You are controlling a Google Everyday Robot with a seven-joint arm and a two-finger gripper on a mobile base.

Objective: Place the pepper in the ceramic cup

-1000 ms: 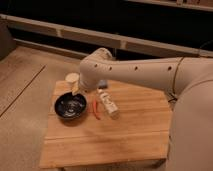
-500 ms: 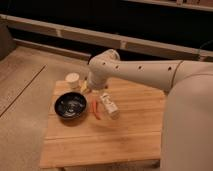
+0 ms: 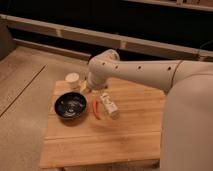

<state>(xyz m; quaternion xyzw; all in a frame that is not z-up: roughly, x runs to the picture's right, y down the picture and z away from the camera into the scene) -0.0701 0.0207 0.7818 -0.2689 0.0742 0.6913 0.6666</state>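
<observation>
Item: pepper (image 3: 96, 108), unpicked on board (image 3: 131, 131); ceramic cup (image 3: 73, 79) unfilled; my gripper (image 3: 88, 88) beside cup, jaws apart, holding nothing

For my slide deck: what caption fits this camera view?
Gripper raised between ceramic cup and white bottle; pepper lies on the wooden table between black bowl and bottle.

- The pale slatted wooden table top (image 3: 125, 135) looks smooth and matt.
- The wide black bowl (image 3: 70, 105) is glossy.
- The small cream ceramic cup (image 3: 72, 78) looks matt.
- The thin red-orange pepper (image 3: 95, 108) looks smooth-skinned.
- The white rectangular bottle (image 3: 109, 104) looks like smooth plastic.
- The white arm shell (image 3: 140, 75) is smooth, faintly shiny.
- The gripper (image 3: 88, 88), raised between cup and bottle, is too hidden to judge its finish.
</observation>
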